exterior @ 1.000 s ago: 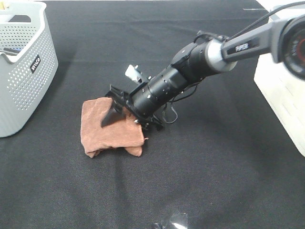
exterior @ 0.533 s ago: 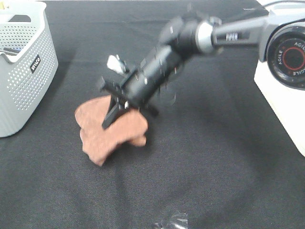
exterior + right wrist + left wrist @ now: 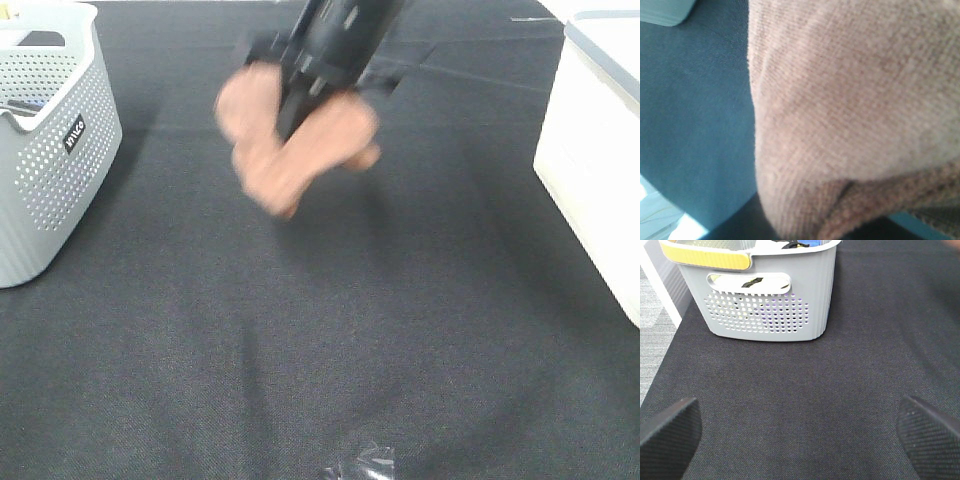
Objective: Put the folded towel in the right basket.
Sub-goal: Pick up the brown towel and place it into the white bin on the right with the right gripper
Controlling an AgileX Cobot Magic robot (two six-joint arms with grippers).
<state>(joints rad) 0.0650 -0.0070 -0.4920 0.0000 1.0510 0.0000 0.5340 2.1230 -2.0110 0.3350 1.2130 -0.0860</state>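
The folded brown towel (image 3: 290, 140) hangs in the air above the black table, blurred by motion, near the top middle of the exterior view. My right gripper (image 3: 292, 108) is shut on it from above. The towel (image 3: 850, 100) fills the right wrist view and hides the fingers there. The white right basket (image 3: 600, 150) stands at the right edge. My left gripper (image 3: 800, 437) is open and empty high over the table, its fingertips (image 3: 667, 432) facing the grey basket (image 3: 765, 295).
The grey perforated basket (image 3: 50, 130) stands at the far left and holds some items. A small piece of crumpled clear film (image 3: 362, 465) lies at the table's front edge. The black cloth covers the whole table (image 3: 400, 330).
My right gripper has lifted the towel off the table and carried it up and toward the back right. The left gripper shows no earlier view.
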